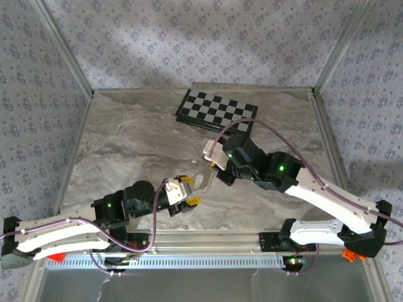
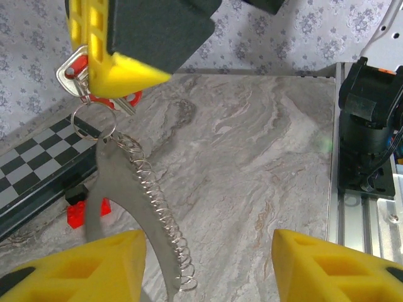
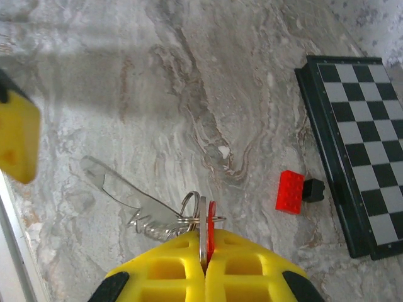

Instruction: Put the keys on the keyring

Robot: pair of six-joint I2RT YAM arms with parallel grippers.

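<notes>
Red key [image 3: 211, 217] clamped in my right gripper [image 3: 204, 242], keyring [image 2: 157, 204] dangling below.
I judge it is held off the worktop [image 3: 189, 75] so the keyring hangs free within the other side's reach. My right arm stretches in over mid-worktop, wrist tipped down; my left gripper [image 2: 209, 251] sits just beneath, fingers wide, gripping nothing, aimed nearly level toward the keyring.

Matt yellow plastic fingers [image 3: 157, 270] of the right gripper [image 3: 205, 242], red plastic head of a key [image 3: 211, 220] pinched in those jaws, second key [image 3: 119, 182] of polished metal jutting beyond them, shiny coiled-wire keyring [image 2: 160, 211], smooth marble-look table [image 3: 189, 75], glossy red plastic brick [image 3: 289, 190]
</notes>
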